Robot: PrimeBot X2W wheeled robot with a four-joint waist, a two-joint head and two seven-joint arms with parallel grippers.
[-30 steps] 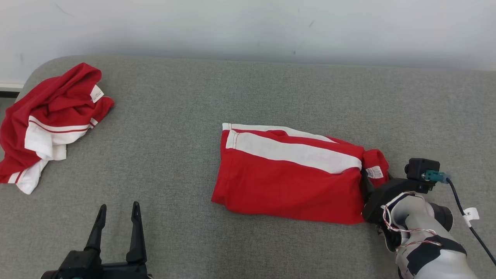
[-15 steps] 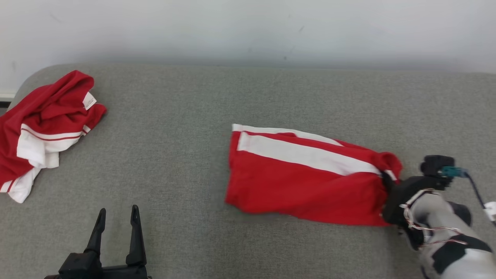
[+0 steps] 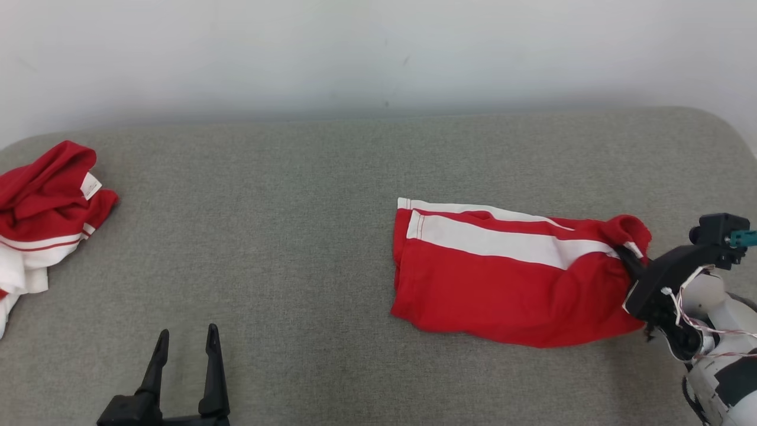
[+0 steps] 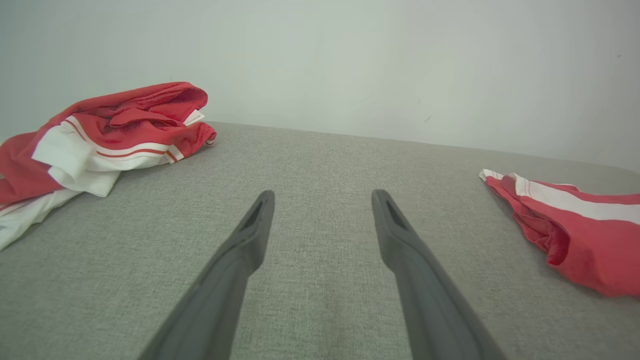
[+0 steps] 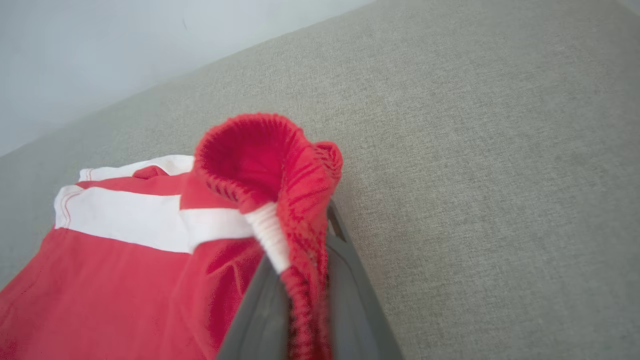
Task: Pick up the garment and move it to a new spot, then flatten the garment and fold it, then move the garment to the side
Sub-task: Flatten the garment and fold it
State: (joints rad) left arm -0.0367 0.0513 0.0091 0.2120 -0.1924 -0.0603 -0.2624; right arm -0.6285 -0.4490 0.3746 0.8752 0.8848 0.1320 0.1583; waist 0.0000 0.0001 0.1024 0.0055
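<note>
— While the right gripper (image 3: pixel 633 261) is occupied, which way does the garment lie?
— Take the grey padded surface (image 3: pixel 266 248) first: it spans the head view from 9 to 3 o'clock. The folded red shorts (image 3: pixel 508 284) lie right of centre, with their long axis also running 9 to 3 and a white stripe along the 12 o'clock edge. The right jaws are clamped on the ribbed waistband at the 3 o'clock end.
— And the garment itself?
— The garment (image 3: pixel 47 201) is a crumpled heap at the far 9 o'clock edge, partly cut off and well apart from the shorts. It lies toward 10 o'clock from the left gripper (image 3: pixel 187 332), whose jaws stand wide apart and hold nothing. A small white label (image 3: pixel 90 185) shows at the heap's 1 o'clock corner.
— So which arm?
— The left is much nearer, I'd judge. The right would first have to let go of the shorts.
</note>
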